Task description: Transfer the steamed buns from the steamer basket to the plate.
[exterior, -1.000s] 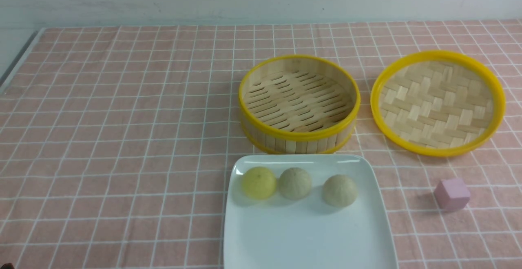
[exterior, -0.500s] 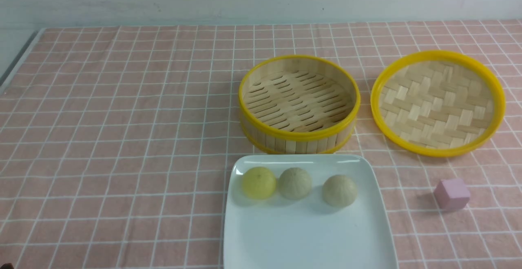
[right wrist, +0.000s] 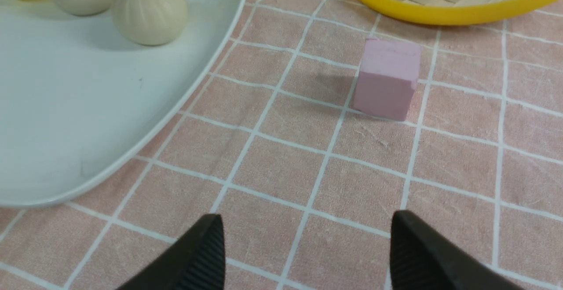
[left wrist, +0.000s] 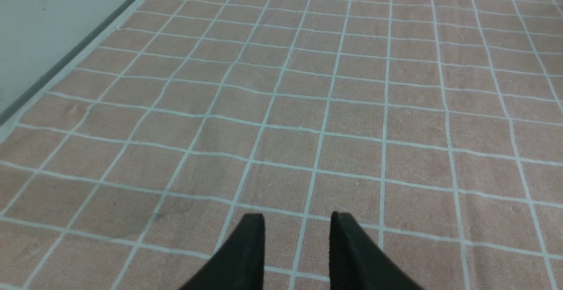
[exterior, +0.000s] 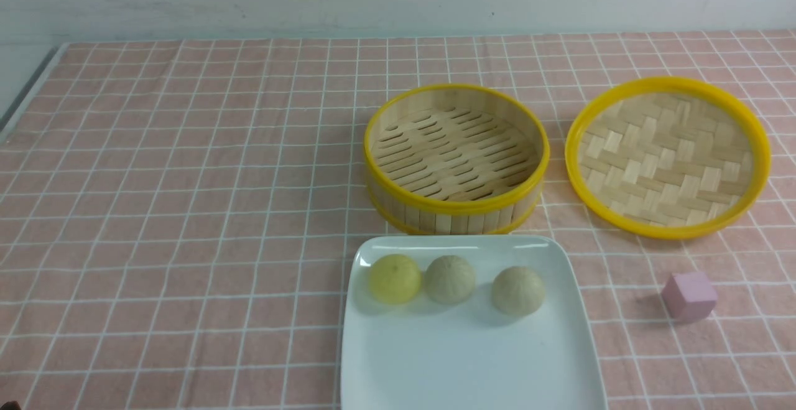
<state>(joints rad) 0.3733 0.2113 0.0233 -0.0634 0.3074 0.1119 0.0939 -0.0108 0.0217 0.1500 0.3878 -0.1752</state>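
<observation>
Nothing has changed across the last second: the front view looks the same in all three pictures, and neither arm shows in it. Nearest the robot, the white plate point(exterior: 472, 360) lies on the pink checked tabletop point(exterior: 186, 211), its near edge cut off by the frame. Three buns point(exterior: 450, 279) sit in a row near the plate's far edge: a yellow one on the left just beside a beige one, and a second beige one a little apart to the right. Right of the plate stands a small pink cube point(exterior: 689, 296). Just behind the plate is the steamer basket point(exterior: 457, 208), upright, its slatted floor bare. To its right lies a shallow woven tray point(exterior: 667, 156). With the basket empty and all three buns on the plate, the task looks finished. The left end effector point(left wrist: 297, 250) hangs over bare cloth with its fingers parted by a narrow gap, holding nothing. The right end effector point(right wrist: 305, 255) hangs near the plate's corner and the cube, its fingers spread wide and empty. In both wrist views only the fingertips show. In the right wrist view the yellow bun and the tray are cut off at the edge.
</observation>
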